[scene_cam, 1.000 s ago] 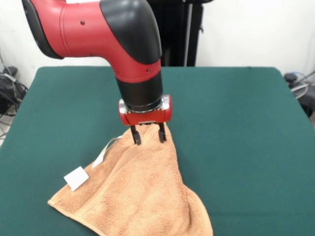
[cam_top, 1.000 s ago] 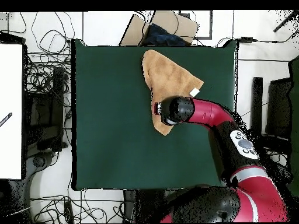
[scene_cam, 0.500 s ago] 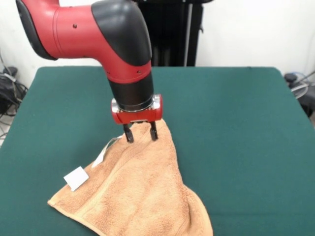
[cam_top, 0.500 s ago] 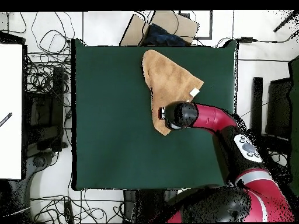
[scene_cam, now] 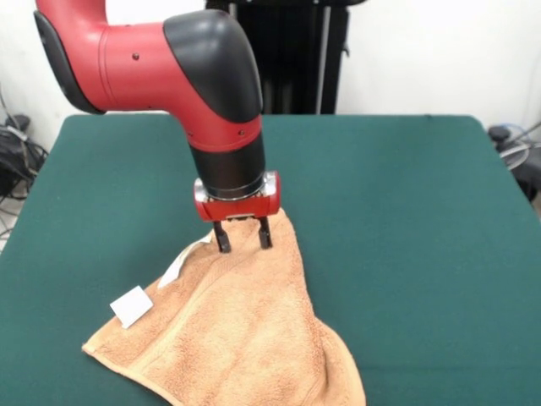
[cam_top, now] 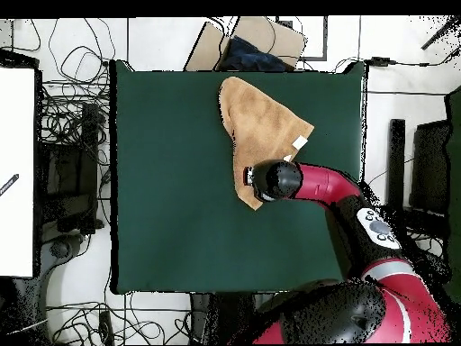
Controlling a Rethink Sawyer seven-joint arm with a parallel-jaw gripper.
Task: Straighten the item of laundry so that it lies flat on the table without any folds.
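The item of laundry is an orange-tan towel lying folded into a rough triangle on the green table, with its wide end near the front edge. A white tag sticks out at its left corner. My gripper points straight down at the towel's narrow far tip. It is open, with both fingertips resting on or just above the cloth. In the overhead view the towel runs from the table's top edge down to the arm's wrist, which hides the gripper.
A cardboard box with dark cloth sits just beyond the table's edge by the towel. Tangled cables and a white surface lie off one side. A black stand rises behind the table.
The gripper shifted a little to the picture's left over the towel's tip, then came down slightly onto it. Its fingers stayed open. The towel has barely moved.
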